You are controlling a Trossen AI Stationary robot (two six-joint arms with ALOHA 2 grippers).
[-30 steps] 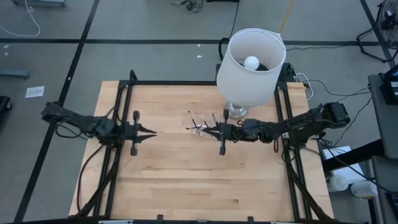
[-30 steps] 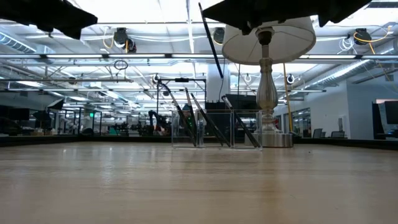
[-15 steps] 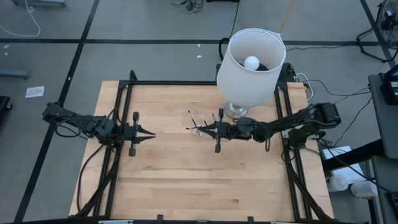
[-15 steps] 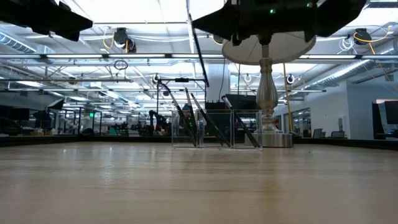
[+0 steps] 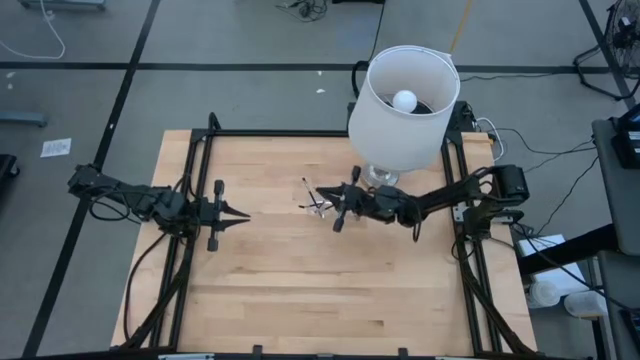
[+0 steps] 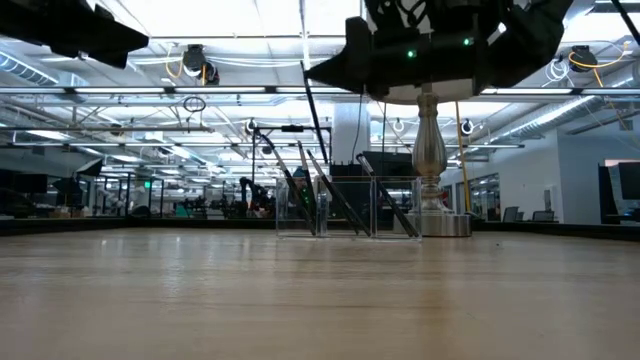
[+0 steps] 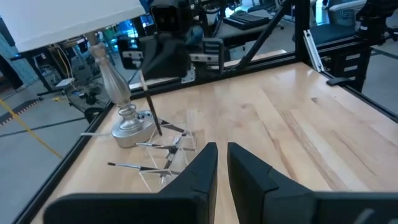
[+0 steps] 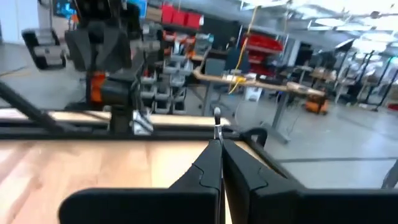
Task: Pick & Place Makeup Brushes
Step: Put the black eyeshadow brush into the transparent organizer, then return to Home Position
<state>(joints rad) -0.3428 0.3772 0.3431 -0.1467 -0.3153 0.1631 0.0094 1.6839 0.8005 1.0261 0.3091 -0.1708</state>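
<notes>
Table: we see a pale wooden top (image 5: 300, 290), bare toward its front edge.
Room: open hall behind, with shelving.
Lamp: white-shaded lamp (image 5: 403, 95) at the back edge.
Brushes: makeup brushes (image 7: 163, 147) lean in a clear holder (image 6: 345, 207) beside the lamp base.
Right gripper (image 5: 337, 200): above the holder, clamped on one brush (image 7: 150, 106), upright.
Left gripper (image 5: 241, 213): well apart, fingers nearly together, carrying nothing.

The desk (image 5: 300, 290) was pale, matt planked wood. The lamp base (image 7: 127, 127) was shiny metal, its shade (image 5: 405, 120) matt white. The brush holder (image 6: 345, 208) was clear plastic.
</notes>
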